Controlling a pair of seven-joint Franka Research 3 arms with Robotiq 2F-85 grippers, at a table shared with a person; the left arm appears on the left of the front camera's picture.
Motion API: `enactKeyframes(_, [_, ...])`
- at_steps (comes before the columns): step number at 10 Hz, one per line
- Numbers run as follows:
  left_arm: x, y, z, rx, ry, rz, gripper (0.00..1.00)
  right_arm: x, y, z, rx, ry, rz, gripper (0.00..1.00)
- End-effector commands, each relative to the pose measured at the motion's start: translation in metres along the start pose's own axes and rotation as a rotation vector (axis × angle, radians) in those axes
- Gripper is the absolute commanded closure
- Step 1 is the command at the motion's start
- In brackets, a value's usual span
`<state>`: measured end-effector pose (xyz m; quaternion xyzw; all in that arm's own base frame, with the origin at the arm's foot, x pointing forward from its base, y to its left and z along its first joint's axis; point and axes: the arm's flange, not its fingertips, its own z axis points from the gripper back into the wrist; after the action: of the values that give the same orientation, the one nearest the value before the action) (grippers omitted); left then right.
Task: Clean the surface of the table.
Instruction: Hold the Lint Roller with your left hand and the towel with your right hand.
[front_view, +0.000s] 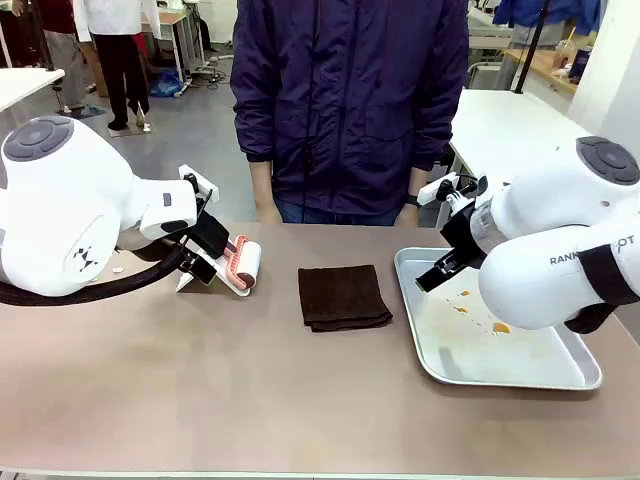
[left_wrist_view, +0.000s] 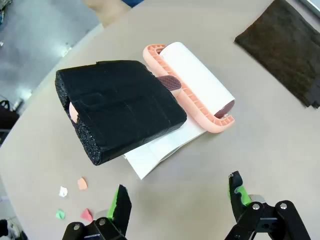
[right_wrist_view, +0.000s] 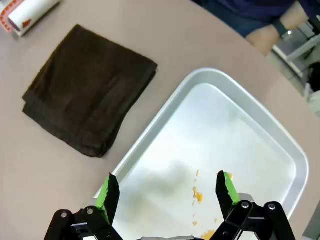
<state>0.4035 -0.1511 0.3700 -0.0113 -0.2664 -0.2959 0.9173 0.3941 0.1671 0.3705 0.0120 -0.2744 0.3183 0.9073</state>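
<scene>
The brownish table carries a lint roller with a pink frame, a white roll and a black foam handle. In the left wrist view my left gripper stands open just short of that handle, with nothing between its green-padded fingers. Small coloured paper scraps lie on the table beside it. A folded dark brown cloth rests at the table's middle. My right gripper is open above the left side of a silver tray, empty.
The tray at the right holds orange stains. A person in a dark jacket stands at the far edge, hands down by the table. The cloth lies left of the tray. White tables stand behind.
</scene>
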Motion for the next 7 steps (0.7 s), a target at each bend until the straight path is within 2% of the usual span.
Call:
enactKeyframes(1, [0.0,0.0,0.0001,0.0,0.0,0.0,0.0,0.0001,0.0,0.0,0.0,0.0,0.0,0.0])
enactKeyframes(7, [0.0,0.0,0.0001,0.0,0.0,0.0,0.0,0.0001,0.0,0.0,0.0,0.0,0.0,0.0])
